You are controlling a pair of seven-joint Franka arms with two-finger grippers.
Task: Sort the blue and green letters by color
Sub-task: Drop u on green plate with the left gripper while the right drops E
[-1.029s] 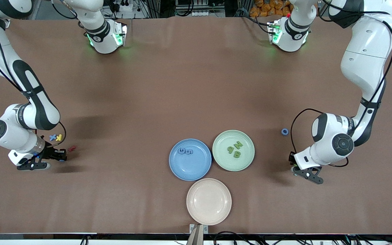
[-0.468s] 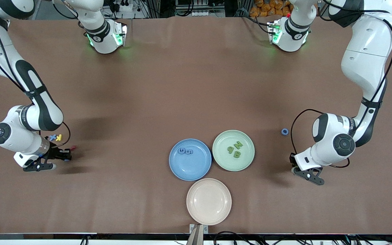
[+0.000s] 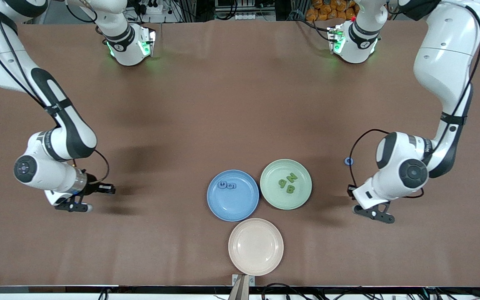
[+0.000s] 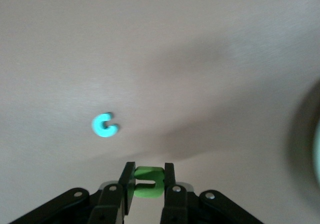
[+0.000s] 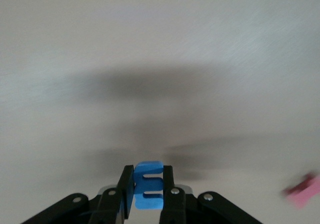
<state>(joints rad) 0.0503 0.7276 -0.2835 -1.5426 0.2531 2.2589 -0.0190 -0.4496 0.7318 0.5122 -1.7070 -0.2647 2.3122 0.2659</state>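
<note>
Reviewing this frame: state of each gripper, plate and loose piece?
Left gripper: shut on green letter.
Right gripper: shut on blue letter.
Blue plate: holds blue pieces.
Green plate: holds green pieces.
Pink plate: empty.
Blue ring: loose on table.

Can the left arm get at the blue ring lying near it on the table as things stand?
Probably not yet. The blue ring lies in the open beside the left gripper, nothing covering it, but its jaws are shut on a green letter; that should go to the green plate first.
</note>
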